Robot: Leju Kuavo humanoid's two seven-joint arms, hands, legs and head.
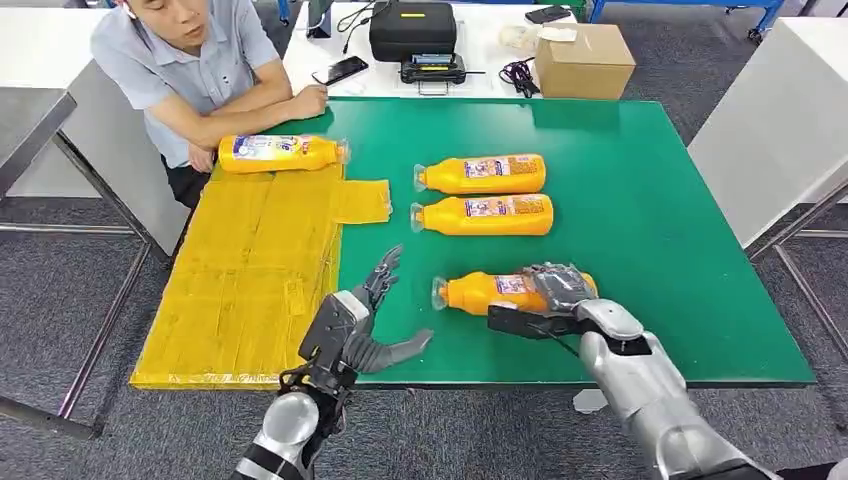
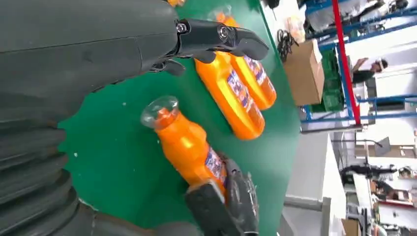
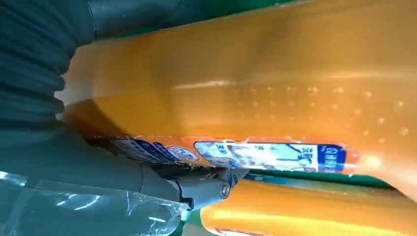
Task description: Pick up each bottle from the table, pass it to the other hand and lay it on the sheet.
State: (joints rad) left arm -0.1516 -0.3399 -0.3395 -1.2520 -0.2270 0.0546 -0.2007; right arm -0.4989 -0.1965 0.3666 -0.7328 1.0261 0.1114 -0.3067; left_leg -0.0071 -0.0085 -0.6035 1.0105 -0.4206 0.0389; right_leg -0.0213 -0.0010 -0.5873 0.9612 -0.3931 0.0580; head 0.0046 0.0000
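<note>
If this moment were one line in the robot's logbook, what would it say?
right hand: grips nearest bottle | left hand: open, beside its cap | yellow sheet: one bottle laid | green table: two bottles waiting

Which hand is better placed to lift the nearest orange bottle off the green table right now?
Right. The right hand already wraps the nearest orange bottle around its body, while the left hand hovers open beside the yellow sheet, holding nothing.
</note>
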